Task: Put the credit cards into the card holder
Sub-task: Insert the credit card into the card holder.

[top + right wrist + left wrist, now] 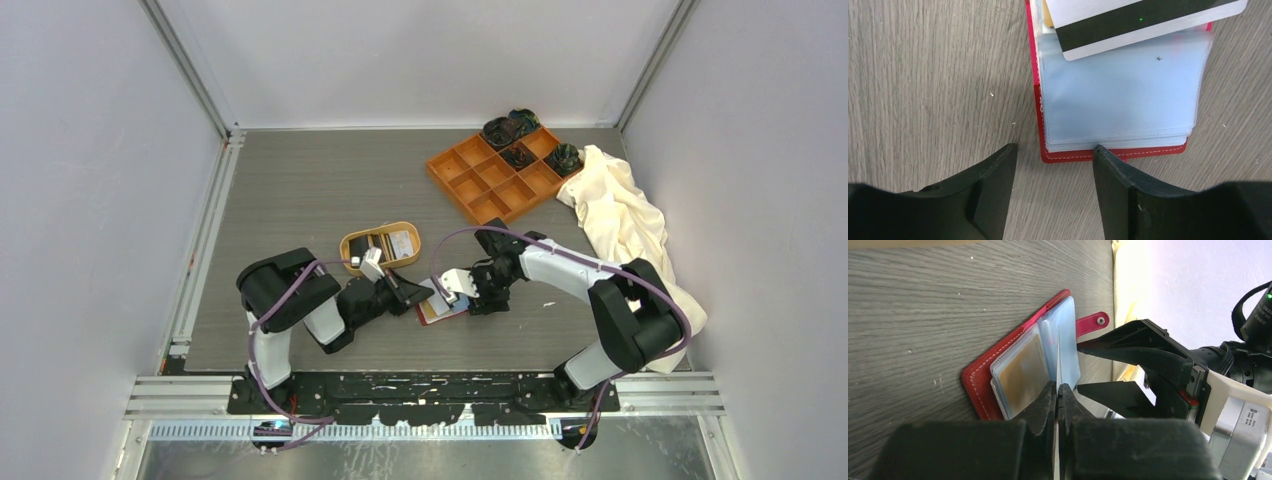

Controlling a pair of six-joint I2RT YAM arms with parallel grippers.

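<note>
On a grey table (300, 200), the right gripper (1054, 148) sits at the red edge of the open card holder (1118, 110), fingers spread wide, gripping nothing. The left gripper (1058, 390), on the holder's opposite side, is pinched tight on a white credit card (1128, 20) — black-striped, held over the holder's clear sleeves.

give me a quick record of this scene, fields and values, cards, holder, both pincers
left pincer: shut on a white card with a black stripe, held edge-on over the holder
right pincer: open, empty, tips by the holder's red edge
card holder: red, lying open on the table, clear sleeves fanned
gold card: already in a sleeve
oval dish: holds spare cards, beyond the left arm
</note>
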